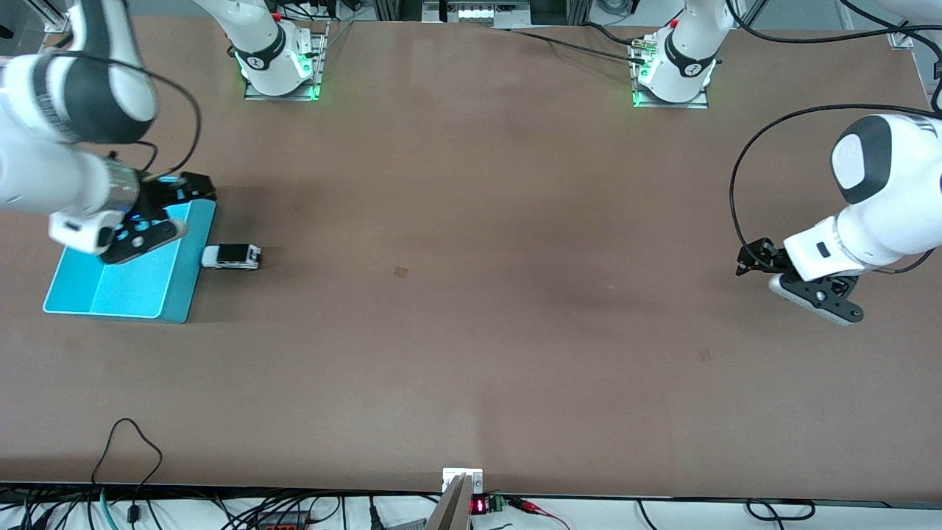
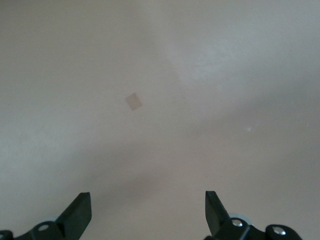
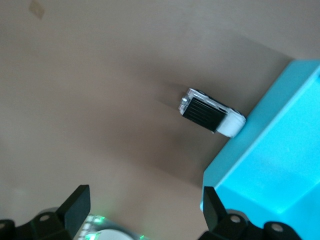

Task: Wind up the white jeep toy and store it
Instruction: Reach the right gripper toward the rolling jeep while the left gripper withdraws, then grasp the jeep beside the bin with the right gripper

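The white jeep toy [image 1: 232,256] [image 3: 211,112], white with a black roof, rests on the table right beside the cyan bin [image 1: 96,298] [image 3: 280,165], on the side toward the table's middle. My right gripper [image 1: 193,187] hangs open and empty over the bin's corner toward the robots' bases, a short way from the toy. My left gripper [image 1: 745,261] waits open and empty above bare table at the left arm's end; its fingers [image 2: 80,212] frame only tabletop in the left wrist view.
The brown table [image 1: 471,331] is bare around the toy except for a small tan patch [image 1: 400,271] [image 2: 133,101] near its middle. Both arm bases [image 1: 280,62] stand along the edge farthest from the front camera. Cables hang at the nearest edge.
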You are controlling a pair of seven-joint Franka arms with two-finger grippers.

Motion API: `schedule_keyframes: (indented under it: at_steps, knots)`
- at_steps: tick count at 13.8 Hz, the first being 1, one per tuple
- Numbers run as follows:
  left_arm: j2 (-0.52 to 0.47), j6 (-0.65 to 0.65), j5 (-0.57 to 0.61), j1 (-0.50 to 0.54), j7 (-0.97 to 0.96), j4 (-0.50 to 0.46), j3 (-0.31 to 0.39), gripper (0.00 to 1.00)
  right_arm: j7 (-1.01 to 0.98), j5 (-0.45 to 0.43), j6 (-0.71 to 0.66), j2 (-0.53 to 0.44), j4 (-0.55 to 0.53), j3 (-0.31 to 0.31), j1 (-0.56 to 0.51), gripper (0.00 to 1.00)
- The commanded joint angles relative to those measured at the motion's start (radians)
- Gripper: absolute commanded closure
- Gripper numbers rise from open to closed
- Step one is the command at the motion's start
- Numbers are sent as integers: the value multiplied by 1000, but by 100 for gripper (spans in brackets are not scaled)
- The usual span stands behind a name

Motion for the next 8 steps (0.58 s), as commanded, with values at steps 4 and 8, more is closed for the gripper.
schedule_keyframes:
  at_steps: [4,8]
  knots:
    - [-27,-149,-19,-49,-296,146,75,0,-425,-44,257,-90,-237,125,-111,0]
    - [-79,-242,-23,-117,-390,204,141,0,-700,-87,443,-82,-315,145,-126,0]
